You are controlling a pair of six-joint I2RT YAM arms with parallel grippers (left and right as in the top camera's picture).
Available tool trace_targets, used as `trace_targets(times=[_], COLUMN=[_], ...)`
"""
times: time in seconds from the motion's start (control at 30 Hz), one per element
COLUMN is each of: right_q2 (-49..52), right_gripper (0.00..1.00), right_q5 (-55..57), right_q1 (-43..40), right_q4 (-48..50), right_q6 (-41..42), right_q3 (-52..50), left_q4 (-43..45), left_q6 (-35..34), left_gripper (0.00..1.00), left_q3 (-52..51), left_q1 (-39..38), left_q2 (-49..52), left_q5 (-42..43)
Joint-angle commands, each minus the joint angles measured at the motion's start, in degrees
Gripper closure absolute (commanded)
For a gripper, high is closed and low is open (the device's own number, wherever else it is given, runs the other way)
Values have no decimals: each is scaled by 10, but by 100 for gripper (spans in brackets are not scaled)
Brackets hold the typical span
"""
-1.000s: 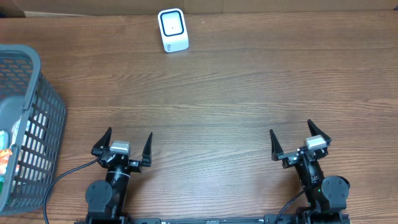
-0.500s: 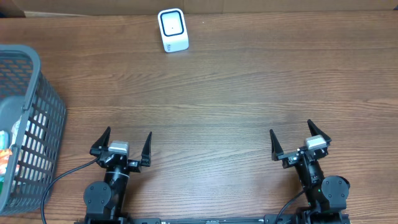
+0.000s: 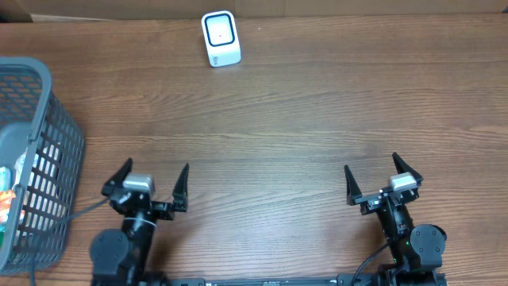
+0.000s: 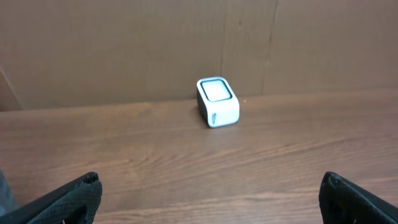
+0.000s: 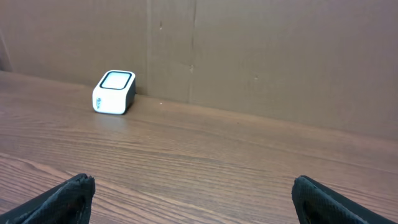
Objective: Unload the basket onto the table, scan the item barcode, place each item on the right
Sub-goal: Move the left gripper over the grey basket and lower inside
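While left gripper (image 3: 157, 164) and right gripper (image 3: 371, 162) gape empty, the colourful item (image 3: 5, 200) in the basket (image 3: 55, 119), lower left, looks light, perhaps crinkly; pinch its edge.

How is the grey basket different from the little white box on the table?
The basket is grey, its walls full of holes; the scanner is white and solid, with a dark-ringed window on top. The basket is far bigger than the scanner. The basket sits at the left edge, partly out of view; the scanner stands at the far edge. Both rest on the wooden table.
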Motion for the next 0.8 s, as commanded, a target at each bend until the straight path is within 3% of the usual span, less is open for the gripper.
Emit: trace_targets(times=[0.0, 0.2, 0.53, 0.67, 0.77], right_q2=[-7, -7, -7, -7, -7], right_gripper=[0, 0, 0, 0, 0], right_q5=[0, 0, 0, 1, 1], right_q1=[-1, -1, -1, -1, -1], right_q4=[2, 2, 2, 2, 2], right_q6=[4, 4, 4, 4, 4], right_q3=[-6, -6, -6, -6, -6], left_q4=[-27, -156, -493, -561, -560], left_q6=[-14, -14, -13, -13, -14], left_gripper=[1, 1, 0, 0, 1], left_q3=[94, 298, 676, 753, 760], left_q1=[0, 0, 0, 0, 0], left_q2=[80, 268, 567, 629, 650], left_q5=[18, 70, 103, 133, 132])
